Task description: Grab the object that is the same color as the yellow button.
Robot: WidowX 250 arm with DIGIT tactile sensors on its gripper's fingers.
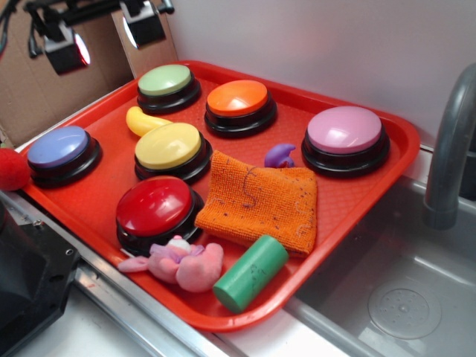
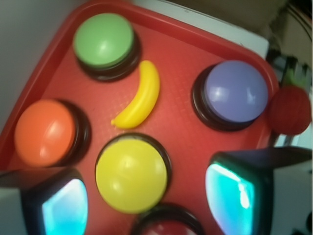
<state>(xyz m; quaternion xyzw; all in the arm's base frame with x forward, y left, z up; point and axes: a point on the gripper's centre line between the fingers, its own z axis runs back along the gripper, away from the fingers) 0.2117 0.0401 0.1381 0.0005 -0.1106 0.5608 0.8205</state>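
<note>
The object, a small glossy yellow banana-shaped toy (image 1: 143, 121), lies on the red tray (image 1: 357, 195) between the light green button and the yellow button (image 1: 169, 146). In the wrist view the object (image 2: 139, 95) lies just beyond the yellow button (image 2: 131, 175), curving toward the green one. My gripper (image 1: 104, 37) hangs high above the tray's far left corner, open, with nothing between its fingers. From the wrist, the gripper (image 2: 149, 200) straddles the yellow button far below, and both pads (image 2: 234, 193) glow cyan.
The tray also holds a light green button (image 1: 165, 82), orange button (image 1: 238, 99), blue-purple button (image 1: 59, 147), pink button (image 1: 344, 132), red button (image 1: 155, 207), orange cloth (image 1: 260, 201), purple toy (image 1: 280, 155), pink plush (image 1: 182, 262) and green cylinder (image 1: 251, 272). A red ball (image 1: 11, 169) sits left; sink and faucet (image 1: 446, 149) right.
</note>
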